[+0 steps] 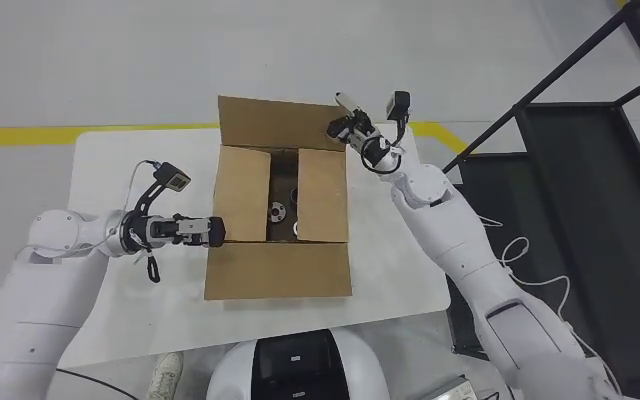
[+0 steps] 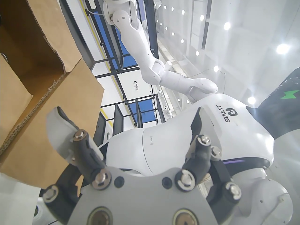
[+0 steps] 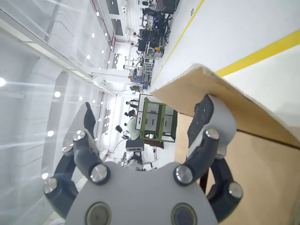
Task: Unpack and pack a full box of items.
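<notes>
A white desk carries one cardboard box, which stands directly on it with its flaps open. More of the desk's surface shows to the left of the box than to its right; the near flap reaches toward the desk's front edge.

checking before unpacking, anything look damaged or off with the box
One flap of the box has a ragged, jagged edge in the left wrist view, as if torn. Otherwise the box sits flat on the table, nothing spilled.

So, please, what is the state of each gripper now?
Left gripper: open, holding nothing, beside the brown cardboard box.
Right gripper: open, one finger against its far flap.
</notes>
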`<state>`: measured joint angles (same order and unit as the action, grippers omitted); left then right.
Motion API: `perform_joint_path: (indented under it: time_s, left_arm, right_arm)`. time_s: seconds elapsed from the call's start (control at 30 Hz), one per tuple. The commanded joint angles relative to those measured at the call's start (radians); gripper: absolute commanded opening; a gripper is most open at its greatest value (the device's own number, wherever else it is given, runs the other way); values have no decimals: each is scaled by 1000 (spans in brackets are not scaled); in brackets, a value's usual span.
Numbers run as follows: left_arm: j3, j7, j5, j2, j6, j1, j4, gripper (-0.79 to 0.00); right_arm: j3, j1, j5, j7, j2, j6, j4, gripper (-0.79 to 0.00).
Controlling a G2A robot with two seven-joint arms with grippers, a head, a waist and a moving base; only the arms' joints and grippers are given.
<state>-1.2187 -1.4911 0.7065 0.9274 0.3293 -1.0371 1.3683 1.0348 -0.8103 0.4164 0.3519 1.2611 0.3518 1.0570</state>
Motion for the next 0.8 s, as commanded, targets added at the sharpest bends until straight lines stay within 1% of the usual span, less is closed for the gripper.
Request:
perform_joint_path:
  time_s: [0.0,0.17,0.37,0.57,0.77]
  left_arm:
    - [3,1,0,-1,1,0,1,0]
    - [5,3,2,-4,3,0,3,0]
    - [2,7,6,-8,7,-6,9,0]
    - [-3,12,7,-13,12,-14,28,0]
    - [0,11,10,-16,11,-21,47,0]
  right_arm:
    - [-21,23,-27,-45,11,13,-39,0]
    - [-65,84,-78,-123,41,19,-145,0]
    - [-114,142,-111,-156,78,-5,-268,0]
    - [-150,192,-131,-153,112,-20,-377,0]
    - [-176,230,-159,-110,139,-35,-451,0]
